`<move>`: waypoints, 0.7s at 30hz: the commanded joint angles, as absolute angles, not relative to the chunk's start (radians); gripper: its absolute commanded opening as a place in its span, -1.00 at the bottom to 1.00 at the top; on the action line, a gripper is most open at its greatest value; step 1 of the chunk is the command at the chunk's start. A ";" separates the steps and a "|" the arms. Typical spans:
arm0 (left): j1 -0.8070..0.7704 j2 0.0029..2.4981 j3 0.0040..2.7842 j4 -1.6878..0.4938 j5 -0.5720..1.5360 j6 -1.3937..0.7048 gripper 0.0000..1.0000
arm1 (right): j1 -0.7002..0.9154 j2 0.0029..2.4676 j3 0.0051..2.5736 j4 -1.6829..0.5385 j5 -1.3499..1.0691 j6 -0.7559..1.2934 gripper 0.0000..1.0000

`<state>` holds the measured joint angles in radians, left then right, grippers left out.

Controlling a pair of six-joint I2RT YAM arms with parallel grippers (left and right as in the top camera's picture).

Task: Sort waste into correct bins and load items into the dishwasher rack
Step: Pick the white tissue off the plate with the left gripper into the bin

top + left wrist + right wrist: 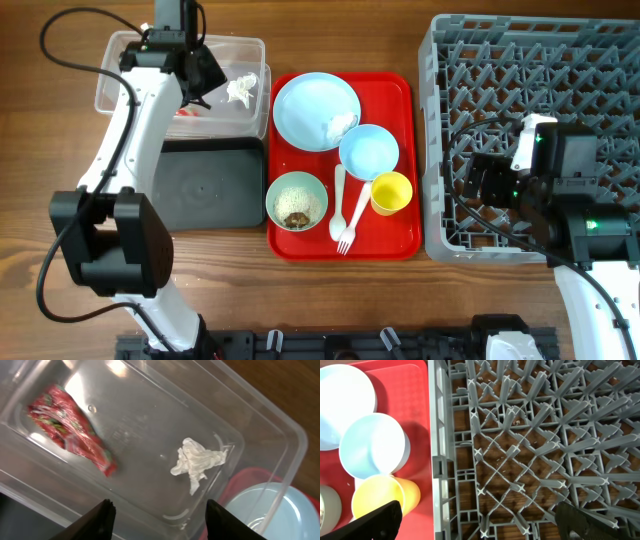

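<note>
Overhead first, and the wooden desk (40,150) carries everything. Biggest on it is the grey dishwasher rack (530,60), directly beneath the right pincer (477,510). That pincer hangs over the pegs with its fingers spread wide and nothing between them. No dishes show among the pegs in view.

Next down in size is the red tray (395,100), lying between the two pincers and just beside the rack's wall. Under the left pincer (159,510) sits the clear tub (250,45). The black tray (210,190) lies just in front of it, toward that arm's base. The left pincer is released too, fingers apart and gripping nothing.

On the red tray, the light blue plate (305,105) is the piece nearest the left pincer, with a crumpled white tissue (340,125) at its edge. The light blue bowl (368,152) and the yellow cup (392,192) sit on the side nearer the right pincer, just across the rack wall from it. The pale green bowl (296,198) holds rice and brown scraps (295,218). Between that bowl and the cup lie the white spoon (338,205) and fork (352,225), side by side.

Smallest now, from the left wrist: the red-and-white wrapper (70,430) lies on the tub floor below the pincer, clear of both fingers. The crumpled tissue (197,462) rests apart from it, nearer the tub's end by the red tray.
</note>
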<state>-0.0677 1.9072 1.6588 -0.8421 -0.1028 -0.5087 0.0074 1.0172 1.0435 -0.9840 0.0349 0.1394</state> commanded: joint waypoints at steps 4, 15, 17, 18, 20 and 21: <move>-0.144 1.820 1.658 -0.896 0.056 -0.545 0.23 | 0.008 1.024 1.067 -0.987 0.052 0.158 0.99; -0.382 1.786 1.656 -1.029 0.055 -0.429 0.44 | 0.008 1.024 1.067 -1.004 0.052 0.158 0.99; -0.411 1.788 1.656 -1.019 0.054 -0.387 0.51 | 0.008 1.024 1.067 -1.005 0.052 0.158 0.99; -0.423 1.790 1.656 -1.012 0.054 -0.364 0.53 | 0.008 1.024 1.067 -1.005 0.052 0.158 0.99; -0.442 1.797 1.656 -0.997 0.051 -0.332 0.57 | 0.008 1.024 1.067 -1.005 0.052 0.158 0.99; -0.448 1.804 1.656 -0.987 0.052 -0.321 0.59 | 0.008 1.024 1.067 -1.007 0.052 0.158 0.99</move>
